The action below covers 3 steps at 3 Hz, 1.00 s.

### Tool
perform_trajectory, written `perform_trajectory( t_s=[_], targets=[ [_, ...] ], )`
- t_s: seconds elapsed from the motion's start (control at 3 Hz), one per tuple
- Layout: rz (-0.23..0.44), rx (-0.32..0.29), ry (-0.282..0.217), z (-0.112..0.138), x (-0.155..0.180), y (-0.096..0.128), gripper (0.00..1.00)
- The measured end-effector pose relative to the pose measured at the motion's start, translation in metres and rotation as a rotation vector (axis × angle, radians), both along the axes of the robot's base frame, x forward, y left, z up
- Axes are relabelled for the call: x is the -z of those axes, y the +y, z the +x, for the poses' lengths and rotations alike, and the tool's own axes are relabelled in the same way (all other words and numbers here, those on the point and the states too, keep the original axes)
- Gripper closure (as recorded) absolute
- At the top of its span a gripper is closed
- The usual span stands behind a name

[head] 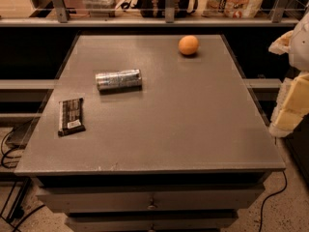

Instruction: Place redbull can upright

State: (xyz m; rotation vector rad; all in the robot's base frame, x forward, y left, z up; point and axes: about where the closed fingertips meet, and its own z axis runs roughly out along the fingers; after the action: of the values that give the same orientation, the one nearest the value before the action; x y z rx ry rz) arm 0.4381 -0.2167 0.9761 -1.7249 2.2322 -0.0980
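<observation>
Plainly, the reach has not begun; the redbull can (118, 79) lies on its side on the desk (193, 129), a snack bar (71, 116) near its lower left, an orange (188, 45) off to its upper right; the tool (289, 108) hangs well right of the can, past the desk's edge, spread wide; next, I judge, it must cross to the can, grip it crosswise, then tip it onto its base.

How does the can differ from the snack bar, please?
The can is a rounded silver-grey cylinder; the bar is flat and dark. The can lies on its side, pointing left-right; the bar points roughly front-back. The can sits farther back; the bar is near the left edge. Both lie on the table, away from the gripper at the view's right edge.
</observation>
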Motion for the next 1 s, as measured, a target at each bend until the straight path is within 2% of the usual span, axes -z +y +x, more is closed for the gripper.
perform_trajectory(
  t_s=[0.67,1.0],
  targets=[
    [-0.025,-0.019,-0.010,0.004,-0.001,0.001,0.00],
    [-0.049,-0.109,-0.007,0.022,0.010,0.015,0.00]
  ],
)
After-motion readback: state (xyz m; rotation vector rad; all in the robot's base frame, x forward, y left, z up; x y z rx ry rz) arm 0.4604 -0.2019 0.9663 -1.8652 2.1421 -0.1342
